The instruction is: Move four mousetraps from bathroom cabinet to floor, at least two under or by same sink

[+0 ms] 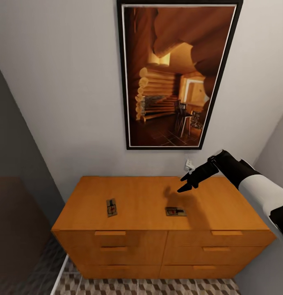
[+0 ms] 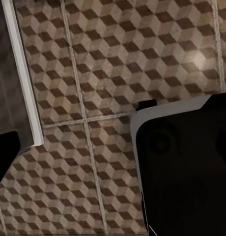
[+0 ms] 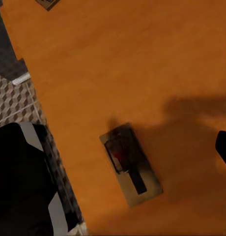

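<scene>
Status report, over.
Right gripper open, empty, above right mousetrap. Second mousetrap left on cabinet top. Nothing in the way.

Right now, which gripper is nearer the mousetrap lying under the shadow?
Right. The right gripper hovers just above that mousetrap; the left wrist view looks down at bathroom floor, away from it.

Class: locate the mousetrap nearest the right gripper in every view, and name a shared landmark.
Head view: mousetrap right of centre on the cabinet, below the right gripper.
Left wrist view: not in it.
Right wrist view: centre.
Landmark: orange cabinet top; the cube-patterned floor.
</scene>
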Tool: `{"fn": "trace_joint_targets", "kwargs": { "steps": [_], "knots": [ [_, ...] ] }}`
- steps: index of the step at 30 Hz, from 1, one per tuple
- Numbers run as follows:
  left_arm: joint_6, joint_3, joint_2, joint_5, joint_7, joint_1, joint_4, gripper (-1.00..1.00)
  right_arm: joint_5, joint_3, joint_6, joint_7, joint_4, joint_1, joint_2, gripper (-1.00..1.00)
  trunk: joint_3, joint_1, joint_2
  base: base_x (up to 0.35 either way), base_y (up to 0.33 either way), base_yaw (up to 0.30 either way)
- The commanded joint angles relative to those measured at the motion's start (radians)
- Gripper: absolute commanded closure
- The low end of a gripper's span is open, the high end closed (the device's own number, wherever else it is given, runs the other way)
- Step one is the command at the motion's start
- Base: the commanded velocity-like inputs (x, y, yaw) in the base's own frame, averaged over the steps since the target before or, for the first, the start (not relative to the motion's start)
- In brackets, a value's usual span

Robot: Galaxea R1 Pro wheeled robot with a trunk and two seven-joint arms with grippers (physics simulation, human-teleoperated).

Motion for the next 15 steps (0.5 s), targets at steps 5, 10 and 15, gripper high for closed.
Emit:
{"fn": "trace_joint_targets", "kwargs": {
  "steps": [5, 10, 15],
  "knots": [
    [-0.007, -0.008, -0.001, 0.004, 0.003, -0.002, 0.005, -1.00, 0.001, 0.002, 0.010, 0.003, -0.002, -0.001, 0.000, -1.00, -0.002, 0.000, -0.002, -0.137, 0.000, 0.000],
    [-0.007, -0.008, -0.001, 0.004, 0.004, -0.001, 0.005, -1.00, 0.001, 0.002, 0.010, 0.002, -0.002, -0.001, 0.000, -1.00, -0.002, 0.000, -0.002, -0.044, 0.000, 0.000],
    [-0.007, -0.008, -0.001, 0.004, 0.003, -0.001, 0.005, -1.00, 0.001, 0.002, 0.010, 0.002, -0.001, -0.001, 0.001, -1.00, -0.002, 0.000, -0.002, -0.012, 0.000, 0.000]
  ]
}}
